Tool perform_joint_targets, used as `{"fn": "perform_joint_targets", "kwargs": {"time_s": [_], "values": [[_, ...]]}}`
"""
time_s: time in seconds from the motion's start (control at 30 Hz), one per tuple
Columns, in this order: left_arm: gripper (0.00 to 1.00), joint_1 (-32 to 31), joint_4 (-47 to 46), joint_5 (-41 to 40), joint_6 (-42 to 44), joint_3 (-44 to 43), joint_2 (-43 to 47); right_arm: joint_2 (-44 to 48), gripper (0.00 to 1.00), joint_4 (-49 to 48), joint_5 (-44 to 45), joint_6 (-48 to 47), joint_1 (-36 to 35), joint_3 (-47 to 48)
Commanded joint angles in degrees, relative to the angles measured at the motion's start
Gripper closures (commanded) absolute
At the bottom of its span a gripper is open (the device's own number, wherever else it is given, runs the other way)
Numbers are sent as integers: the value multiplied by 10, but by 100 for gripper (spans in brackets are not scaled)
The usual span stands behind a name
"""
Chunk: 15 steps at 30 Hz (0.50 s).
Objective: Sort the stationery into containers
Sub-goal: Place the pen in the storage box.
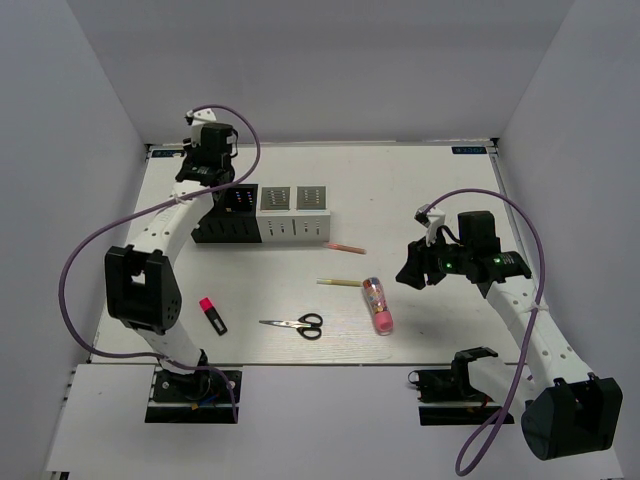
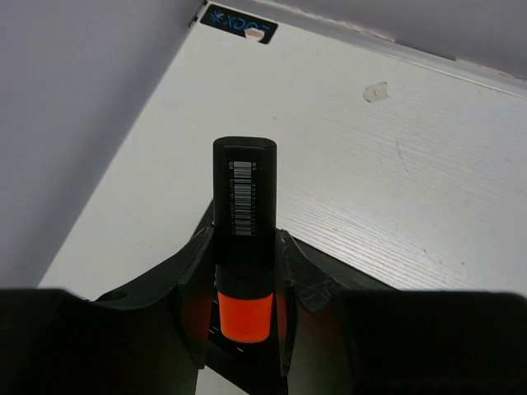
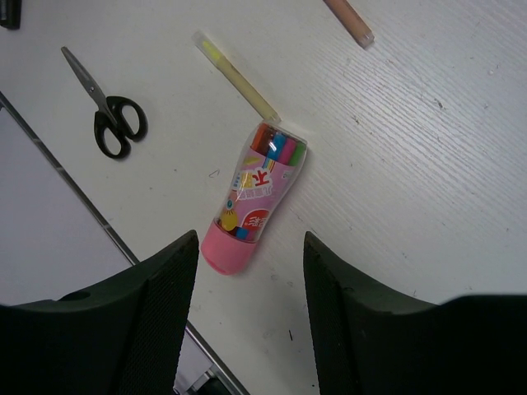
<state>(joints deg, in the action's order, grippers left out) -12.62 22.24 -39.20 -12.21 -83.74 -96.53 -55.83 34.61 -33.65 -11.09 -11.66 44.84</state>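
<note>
My left gripper (image 2: 244, 247) is shut on a black marker with an orange cap (image 2: 244, 206), cap end down, over the black end of the holder row (image 1: 268, 212). In the top view the left gripper (image 1: 203, 172) is at the row's left end. My right gripper (image 3: 247, 247) is open above the clear pink-ended tube (image 3: 251, 210), apart from it; in the top view this gripper (image 1: 412, 265) is just right of the tube (image 1: 377, 305). The scissors (image 1: 295, 324), red-capped marker (image 1: 212, 314), yellow pencil (image 1: 340, 283) and pink pen (image 1: 345, 246) lie on the table. No green-capped marker shows.
The row has two black holders on the left and two white ones (image 1: 295, 210) on the right. Grey walls close in the table on the left, back and right. The table's front edge (image 3: 82, 206) runs close to the tube. The scissors (image 3: 111, 115) lie left of it.
</note>
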Motion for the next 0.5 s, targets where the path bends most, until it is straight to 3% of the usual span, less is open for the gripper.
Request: {"fn": "perform_joint_targets", "kwargs": {"time_s": [0.0,0.47], "values": [[100,1,-43,-48,38,3,5,7,43,-6,-11,-8,-3,10],[100,1,-51,-63,25,46,-18,7,41,-7,-10,-8,0,11]]}}
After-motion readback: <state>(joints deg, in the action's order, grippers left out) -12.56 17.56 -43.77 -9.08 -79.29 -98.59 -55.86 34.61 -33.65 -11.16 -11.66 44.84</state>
